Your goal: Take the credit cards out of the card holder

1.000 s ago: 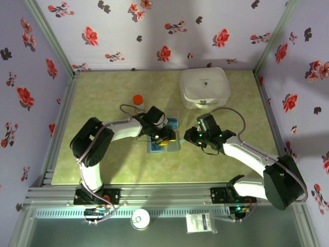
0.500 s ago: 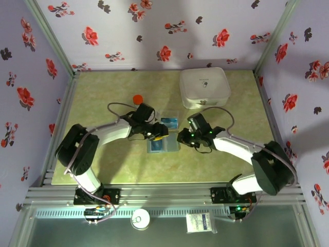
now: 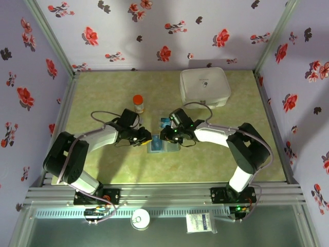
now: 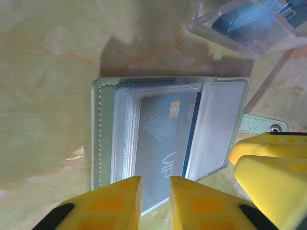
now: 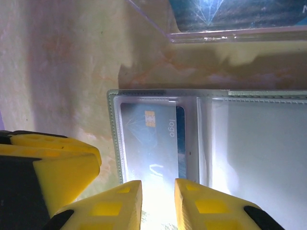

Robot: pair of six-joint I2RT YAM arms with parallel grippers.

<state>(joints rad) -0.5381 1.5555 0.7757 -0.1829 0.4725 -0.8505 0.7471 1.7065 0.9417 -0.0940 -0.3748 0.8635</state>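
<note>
The card holder (image 3: 164, 147) lies open on the table, its pale stitched edge (image 4: 102, 143) (image 5: 113, 139) facing both wrist cameras. A grey-blue credit card (image 4: 163, 139) (image 5: 151, 139) with a chip sits in its clear sleeve, and a darker blue card edge (image 4: 191, 139) shows behind it. My left gripper (image 3: 146, 140) (image 4: 156, 201) hovers at the holder's left side, jaws a narrow gap apart over the sleeve's edge. My right gripper (image 3: 166, 137) (image 5: 158, 201) is at the holder's far edge, jaws also narrowly apart, gripping nothing I can see. The two grippers are close together.
A clear plastic tray (image 3: 168, 122) (image 4: 244, 24) (image 5: 230, 19) holding a blue card lies just beyond the holder. An orange-capped bottle (image 3: 138, 102) stands at the back left and a white rounded box (image 3: 204, 87) at the back right.
My left gripper has drawn back leftward over the holder and narrowed its jaws. My right gripper has swung left from the table's middle right to the holder's far edge.
</note>
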